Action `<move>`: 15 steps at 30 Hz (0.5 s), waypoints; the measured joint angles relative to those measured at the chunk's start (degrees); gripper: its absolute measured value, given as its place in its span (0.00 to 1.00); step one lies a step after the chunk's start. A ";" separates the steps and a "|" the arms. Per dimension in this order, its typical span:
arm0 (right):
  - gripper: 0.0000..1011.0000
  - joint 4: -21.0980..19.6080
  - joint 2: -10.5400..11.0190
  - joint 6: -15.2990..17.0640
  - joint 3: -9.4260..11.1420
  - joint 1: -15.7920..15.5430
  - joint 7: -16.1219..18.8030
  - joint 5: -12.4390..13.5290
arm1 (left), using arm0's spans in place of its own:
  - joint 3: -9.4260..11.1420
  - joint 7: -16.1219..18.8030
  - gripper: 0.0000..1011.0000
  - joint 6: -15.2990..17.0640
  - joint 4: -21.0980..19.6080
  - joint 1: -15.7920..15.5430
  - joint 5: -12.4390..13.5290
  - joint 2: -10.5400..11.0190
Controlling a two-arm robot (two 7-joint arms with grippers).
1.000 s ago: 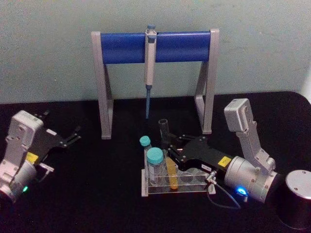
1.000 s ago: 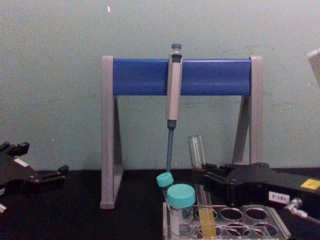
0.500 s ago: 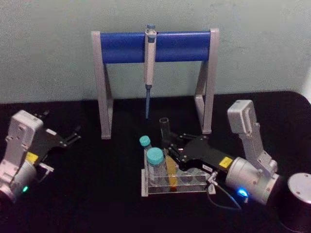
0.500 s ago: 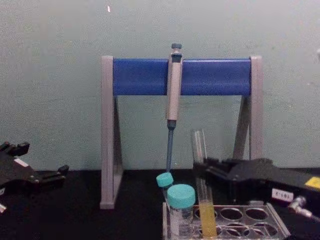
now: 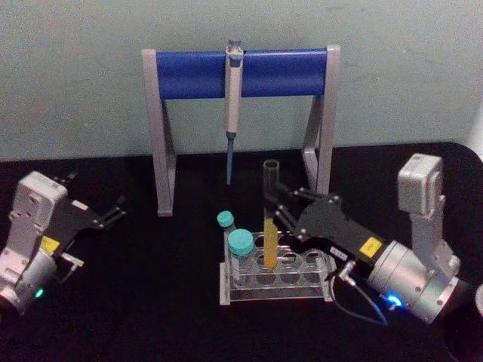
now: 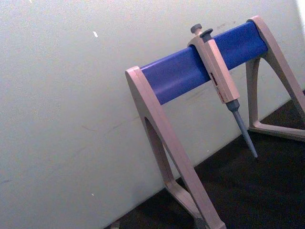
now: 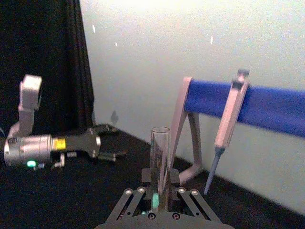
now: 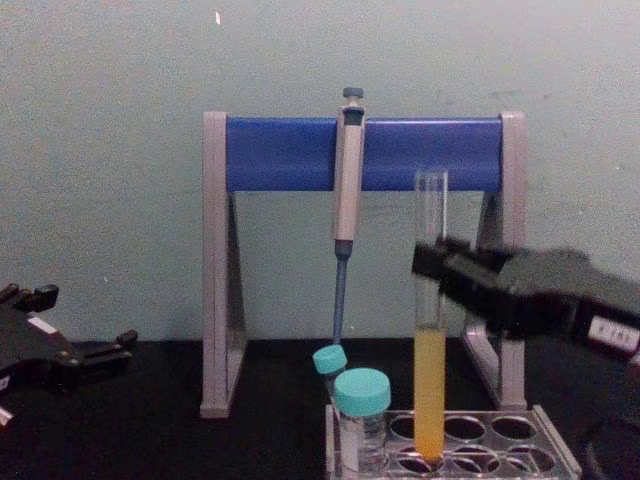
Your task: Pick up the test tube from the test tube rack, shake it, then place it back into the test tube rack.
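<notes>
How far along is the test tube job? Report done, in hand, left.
Done: the right end effector is shut on the test tube. In hand: the tube stands upright, its yellow end barely clear of the test tube rack, if at all. Left: shaking it and setting it back. The left end effector sits open, far left.
</notes>
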 joint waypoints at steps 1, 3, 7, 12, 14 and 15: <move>0.22 0.00 0.00 0.00 0.00 0.00 0.00 0.00 | 0.00 0.00 0.99 0.00 0.00 0.00 0.00 0.00; 0.22 -1.24 0.22 -0.24 0.65 -0.29 -0.15 0.15 | 0.00 0.00 0.99 0.00 0.00 0.00 0.00 0.00; 0.22 -2.73 0.40 -0.10 1.48 -0.19 -0.79 0.15 | 0.00 0.00 0.99 0.00 0.00 0.00 0.00 0.00; 0.22 -2.92 0.10 0.56 2.12 1.06 -1.54 0.03 | 0.00 0.00 0.99 0.00 0.00 0.00 0.00 0.00; 0.22 -2.71 -0.15 0.81 2.21 1.49 -1.73 0.01 | 0.00 0.00 0.99 0.00 0.00 0.00 0.00 0.00; 0.22 -2.46 -0.37 1.02 2.29 1.84 -1.90 0.00 | 0.00 0.00 0.99 0.00 0.00 0.00 0.00 0.00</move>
